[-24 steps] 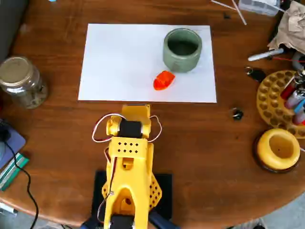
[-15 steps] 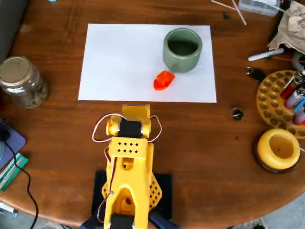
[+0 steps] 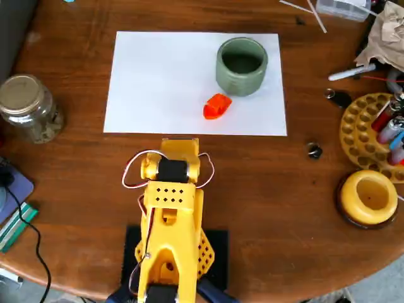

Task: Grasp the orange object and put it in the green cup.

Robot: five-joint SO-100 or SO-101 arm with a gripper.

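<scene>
1. One glass jar (image 3: 26, 107) at the overhead view's left edge, on the wooden table (image 3: 265, 189).
2. One white sheet (image 3: 158, 82); my yellow arm (image 3: 170, 214) folded below it; my jaws hidden, so I cannot tell their state.
3. One orange object (image 3: 216, 106) on the sheet, just below the green cup (image 3: 241, 65); apart.
4. One yellow bowl (image 3: 369, 197), far right.

A round wooden tabletop (image 3: 265, 189) carries a white paper sheet (image 3: 164, 82). A lidded glass jar (image 3: 28, 107) stands left; a yellow ring bowl (image 3: 369, 197) sits right.
</scene>
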